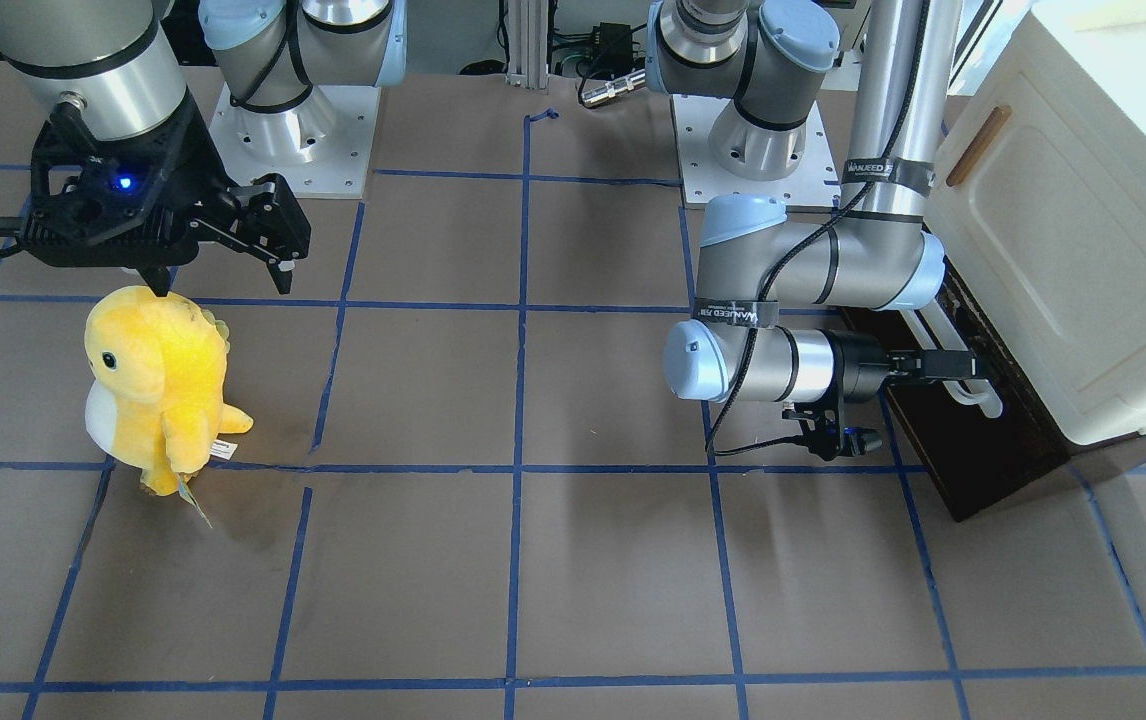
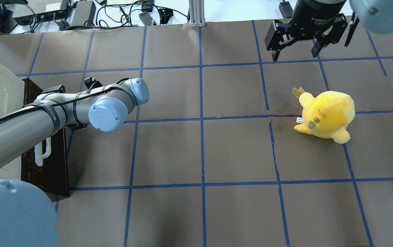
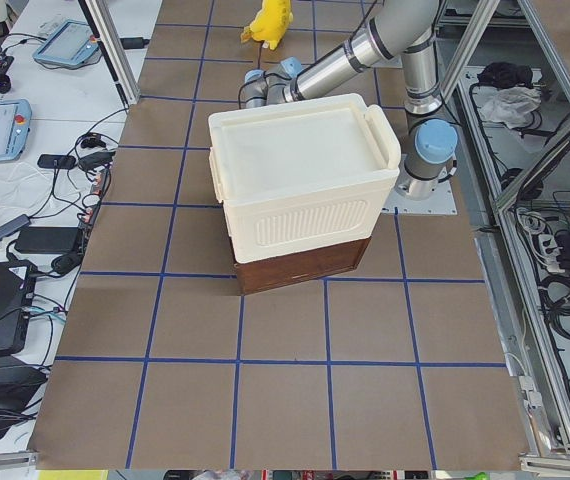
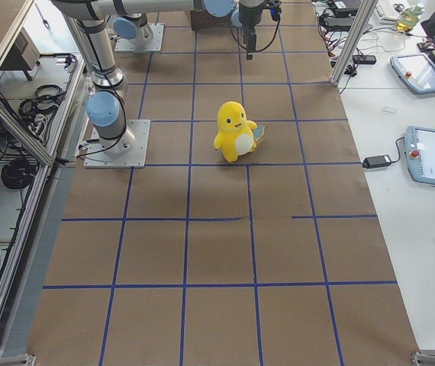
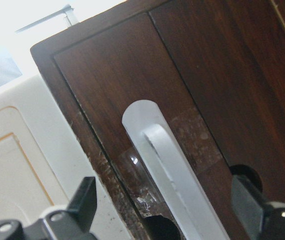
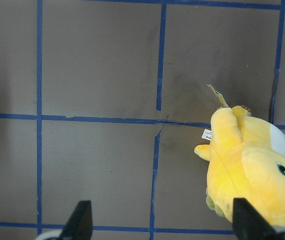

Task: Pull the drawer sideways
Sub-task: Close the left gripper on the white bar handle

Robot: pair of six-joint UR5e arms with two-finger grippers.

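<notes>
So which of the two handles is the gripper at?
The long white bar handle on the dark brown wooden drawer; the open left gripper straddles it. The small brown wooden handle on the cream cabinet door is untouched.

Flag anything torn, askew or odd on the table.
The brown table cover is slit beside the yellow plush, and the blue tape line breaks and jogs there. The drawer front looks scuffed next to its white handle. Nothing looks spilled.

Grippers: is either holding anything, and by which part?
Nothing. The left gripper sits open around the white handle of the drawer; the right gripper is open, empty.
</notes>
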